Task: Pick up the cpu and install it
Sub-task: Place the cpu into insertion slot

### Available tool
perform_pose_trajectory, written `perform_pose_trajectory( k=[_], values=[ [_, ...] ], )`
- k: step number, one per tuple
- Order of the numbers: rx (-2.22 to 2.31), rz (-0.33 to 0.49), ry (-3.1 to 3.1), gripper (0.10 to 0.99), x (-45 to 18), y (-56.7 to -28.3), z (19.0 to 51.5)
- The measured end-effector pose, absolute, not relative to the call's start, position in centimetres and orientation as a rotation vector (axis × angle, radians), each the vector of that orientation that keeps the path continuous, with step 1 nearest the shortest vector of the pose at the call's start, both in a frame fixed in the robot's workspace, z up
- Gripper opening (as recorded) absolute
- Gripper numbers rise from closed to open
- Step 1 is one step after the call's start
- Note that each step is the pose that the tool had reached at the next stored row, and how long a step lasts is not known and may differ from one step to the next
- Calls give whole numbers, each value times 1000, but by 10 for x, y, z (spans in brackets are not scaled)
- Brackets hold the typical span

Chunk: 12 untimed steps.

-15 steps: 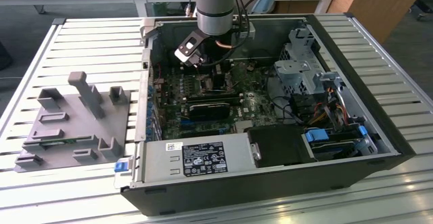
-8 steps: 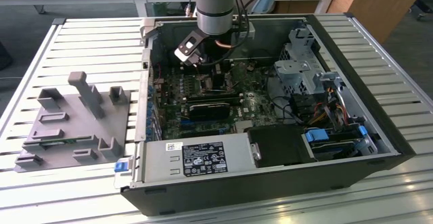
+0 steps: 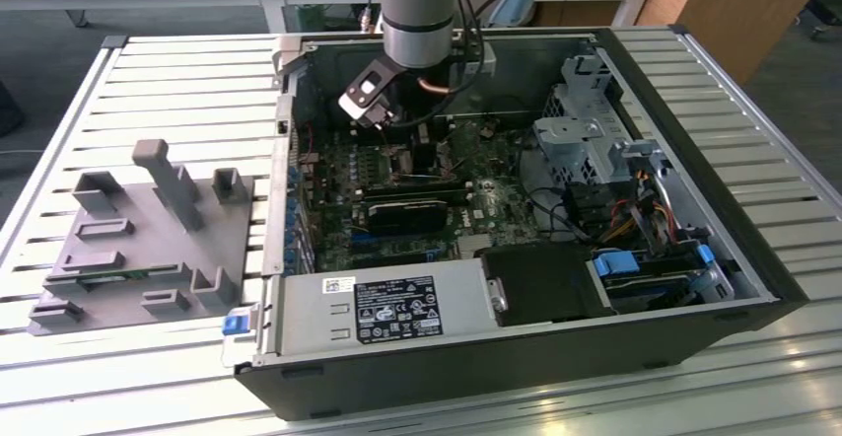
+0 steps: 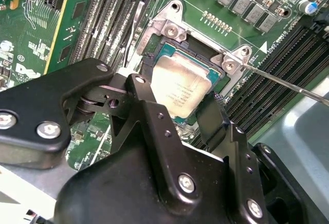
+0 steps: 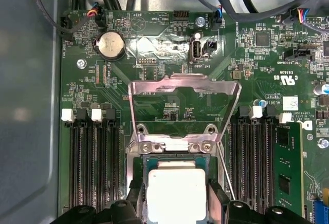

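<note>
The cpu (image 4: 181,89), a flat square chip with a silver top, lies level in the motherboard socket (image 4: 169,29) and also shows in the first wrist view (image 5: 176,193). My gripper (image 4: 180,99) straddles it, with one black finger (image 4: 146,88) beside one edge and the other finger (image 4: 209,113) beside the opposite edge. The fingers are open around the chip's sides. The socket's metal load plate (image 5: 184,88) stands flipped open behind the chip. In the exterior view the arm reaches down into the open computer case, with the gripper (image 3: 410,152) low over the board.
A thin socket lever (image 4: 288,82) sticks out beside the socket. Memory slots (image 5: 95,167) flank it on both sides. A black block (image 3: 414,209), a drive cage (image 3: 593,130) and the power supply (image 3: 382,308) crowd the case. A grey fixture tray (image 3: 145,249) sits at the exterior view's left.
</note>
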<state>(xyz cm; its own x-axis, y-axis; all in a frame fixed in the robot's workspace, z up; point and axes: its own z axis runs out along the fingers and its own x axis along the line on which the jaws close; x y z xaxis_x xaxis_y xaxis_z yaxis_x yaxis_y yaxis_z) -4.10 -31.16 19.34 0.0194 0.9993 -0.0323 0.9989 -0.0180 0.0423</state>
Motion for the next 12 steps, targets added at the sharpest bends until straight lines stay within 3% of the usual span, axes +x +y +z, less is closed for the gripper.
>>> perform_pose_trajectory(
  k=[7,8,9,11,12],
  values=[
    [2204,10,2164,596,-41,-312,205],
    [2204,10,2164,533,-41,-312,207],
    [2204,10,2164,533,-41,-312,208],
    [2204,10,2164,416,-41,-312,210],
    [2204,10,2164,416,-41,-312,211]
  ],
)
